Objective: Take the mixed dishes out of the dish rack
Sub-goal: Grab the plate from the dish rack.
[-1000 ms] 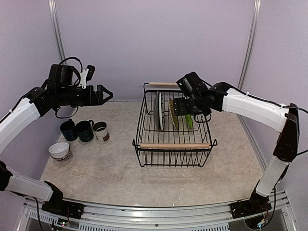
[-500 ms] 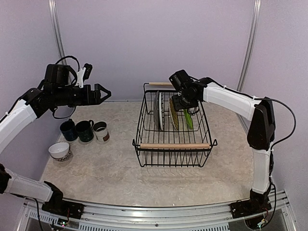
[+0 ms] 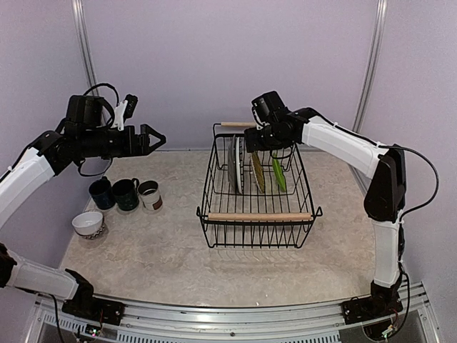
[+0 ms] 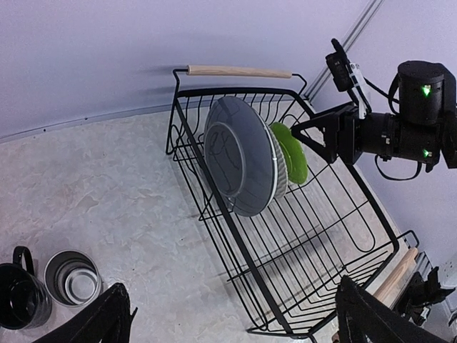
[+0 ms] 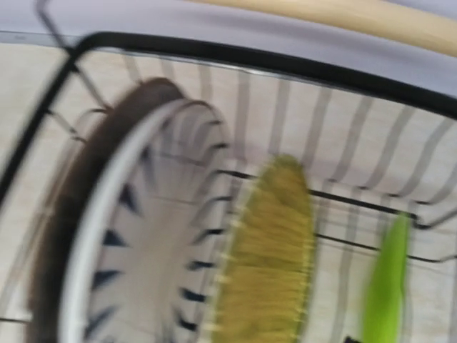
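Overhead, right gripper (image 3: 251, 141) has moved over the plates (image 3: 237, 166) to the far rim of the rack (image 3: 258, 216) — nothing carried; left gripper (image 3: 157, 137) hovers wide open. Left wrist: right jaws apart, empty. Right wrist — blurred; plates remain racked, so unloading continues.

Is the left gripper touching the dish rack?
Apart. The top external view shows the left gripper hovering open, well left of the dish rack.
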Controlling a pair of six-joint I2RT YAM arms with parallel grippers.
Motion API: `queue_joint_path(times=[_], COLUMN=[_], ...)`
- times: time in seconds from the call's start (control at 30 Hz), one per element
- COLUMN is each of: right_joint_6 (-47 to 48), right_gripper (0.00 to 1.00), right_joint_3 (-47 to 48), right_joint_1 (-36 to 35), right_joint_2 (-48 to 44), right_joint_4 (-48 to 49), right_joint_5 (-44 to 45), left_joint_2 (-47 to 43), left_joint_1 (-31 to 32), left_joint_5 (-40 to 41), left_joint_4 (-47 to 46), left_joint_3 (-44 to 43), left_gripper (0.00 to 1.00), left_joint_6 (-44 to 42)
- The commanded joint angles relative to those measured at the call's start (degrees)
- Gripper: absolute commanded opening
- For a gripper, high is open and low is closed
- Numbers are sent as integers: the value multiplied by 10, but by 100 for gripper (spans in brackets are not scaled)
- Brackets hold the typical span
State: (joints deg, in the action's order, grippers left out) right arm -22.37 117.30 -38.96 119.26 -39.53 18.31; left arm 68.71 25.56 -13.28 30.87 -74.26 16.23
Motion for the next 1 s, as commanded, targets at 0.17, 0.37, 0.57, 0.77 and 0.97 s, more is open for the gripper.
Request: queue_joint_path(times=[0.17,0.37,0.57,0.77,0.97], right_joint_6=[-28,-45,-60,-71,-90], right_gripper=[45,39,35,26,23], right_joint_3=[42,49,57,59,58], right_joint_1=[4,5,7,9,10], right_joint_2=[26,43,62,75,81], right_joint_4=[53,75,77,83,83], right_joint_5=[-97,-140,-148,-154,-142], left_joint_2=[2,0,-1,-2,-2], left_joint_1=[4,4,4,4,4], left_joint_5=[-12,-16,-18,-18,-21], left_joint_4=[3,3,3,3,4], left_joint_3=[-3,-3,-4,-3,-4], left_gripper=[95,95,95,95,95], left_joint_6=[3,5,6,7,8])
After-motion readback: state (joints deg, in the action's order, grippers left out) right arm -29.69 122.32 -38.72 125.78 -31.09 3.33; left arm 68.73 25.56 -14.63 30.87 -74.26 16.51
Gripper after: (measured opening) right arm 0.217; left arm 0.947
